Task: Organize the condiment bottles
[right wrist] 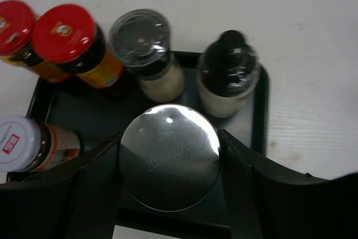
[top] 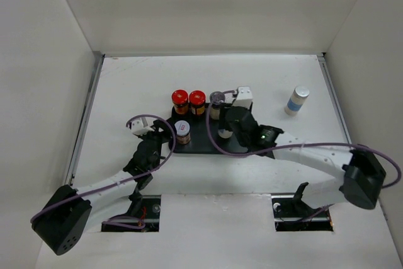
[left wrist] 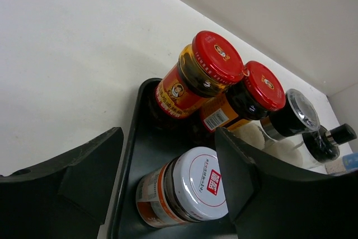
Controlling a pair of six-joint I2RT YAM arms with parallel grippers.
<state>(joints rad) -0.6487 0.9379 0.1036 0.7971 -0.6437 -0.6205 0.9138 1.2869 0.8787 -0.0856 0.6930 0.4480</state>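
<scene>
The right gripper (right wrist: pixel 168 160) is gripping the shaker (right wrist: pixel 168 158); lowering it straight down should avoid the jars ahead.

Five upright condiment bottles (top: pixel 198 103) crowd the tray; a white shaker (top: pixel 296 101) stands apart.
</scene>
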